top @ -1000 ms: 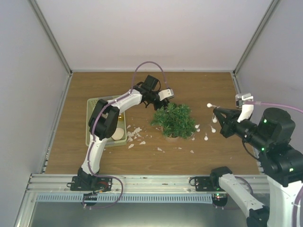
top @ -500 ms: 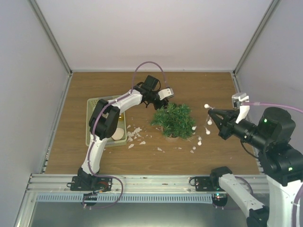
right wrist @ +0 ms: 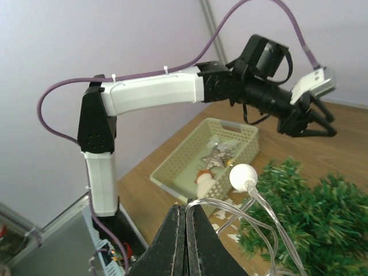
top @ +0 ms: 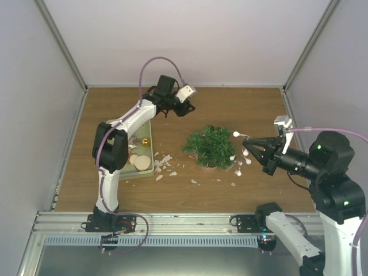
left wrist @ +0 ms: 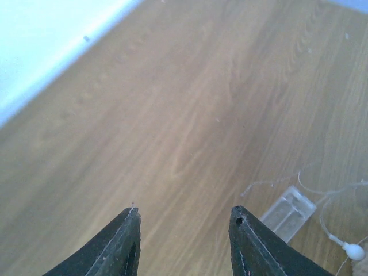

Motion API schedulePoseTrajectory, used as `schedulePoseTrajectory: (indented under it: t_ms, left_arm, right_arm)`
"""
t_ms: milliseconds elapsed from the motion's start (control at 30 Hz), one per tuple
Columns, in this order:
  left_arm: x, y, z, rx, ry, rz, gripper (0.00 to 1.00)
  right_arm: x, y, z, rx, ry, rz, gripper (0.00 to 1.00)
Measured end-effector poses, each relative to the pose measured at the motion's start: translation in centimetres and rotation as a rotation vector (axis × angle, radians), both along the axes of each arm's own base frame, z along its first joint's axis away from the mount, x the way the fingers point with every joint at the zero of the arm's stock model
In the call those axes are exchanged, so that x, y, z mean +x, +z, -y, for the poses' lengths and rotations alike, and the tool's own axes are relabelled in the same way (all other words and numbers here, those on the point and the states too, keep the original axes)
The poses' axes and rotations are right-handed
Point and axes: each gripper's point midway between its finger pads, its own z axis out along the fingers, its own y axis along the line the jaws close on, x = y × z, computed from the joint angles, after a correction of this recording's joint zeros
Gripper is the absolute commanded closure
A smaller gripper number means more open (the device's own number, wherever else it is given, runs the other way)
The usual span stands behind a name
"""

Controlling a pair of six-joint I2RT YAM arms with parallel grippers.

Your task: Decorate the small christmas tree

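The small christmas tree (top: 211, 146) stands mid-table, bushy and dark green; it also shows low in the right wrist view (right wrist: 310, 215). My right gripper (top: 248, 142) hovers just right of the tree, shut on the clear wire of a light string (right wrist: 253, 198) with white bulbs (right wrist: 244, 176). More bulbs (top: 245, 153) dangle beside the tree. My left gripper (top: 185, 109) is behind and left of the tree, open and empty (left wrist: 185, 214) over bare wood.
A pale green tray (top: 122, 171) of ornaments, including a gold ball (top: 145, 141) and a star (right wrist: 217, 155), lies left of the tree. White scraps (top: 164, 164) litter the wood beside it. A clear plastic box (left wrist: 289, 211) hangs on the light string.
The left arm has drawn back and left, away from the tree. The right gripper has carried the light string left, up to the tree's right side.
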Motion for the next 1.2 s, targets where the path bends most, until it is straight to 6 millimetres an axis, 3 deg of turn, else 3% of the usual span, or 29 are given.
schedulePoseTrajectory:
  t_ms: [33, 100, 267, 467, 667, 833, 1000, 1200]
  left_arm:
    - [0.5, 2.5, -1.1, -0.017, 0.030, 0.038, 0.55]
    - [0.5, 5.1, -1.9, -0.031, 0.053, 0.084, 0.55]
    - [-1.6, 12.0, -3.3, -0.055, 0.085, 0.219, 0.51]
    - [-5.9, 16.1, -5.7, -0.059, 0.075, 0.330, 0.42]
    - [-12.3, 16.0, -7.0, -0.061, -0.007, 0.410, 0.25]
    - [-16.9, 14.5, -7.4, -0.075, -0.076, 0.419, 0.23]
    - [-19.2, 12.8, -5.0, -0.085, -0.166, 0.380, 0.19]
    - [-24.3, 11.2, -0.9, -0.093, -0.332, 0.345, 0.15]
  right_arm:
    - [-0.3, 0.3, -0.2, 0.012, 0.018, 0.010, 0.99]
    - [-0.6, 0.5, -0.5, 0.028, 0.044, 0.017, 0.99]
    - [-0.5, -0.1, -1.2, 0.052, 0.095, -0.004, 0.99]
    - [-0.2, -1.0, -1.7, 0.061, 0.128, -0.025, 0.98]
    - [-0.1, -0.9, -1.9, 0.068, 0.151, -0.019, 0.98]
    - [0.2, -0.5, -2.3, 0.075, 0.171, -0.005, 0.98]
    - [0.9, -0.6, -2.5, 0.075, 0.178, -0.012, 0.97]
    - [1.0, -0.6, -2.5, 0.073, 0.178, -0.009, 0.97]
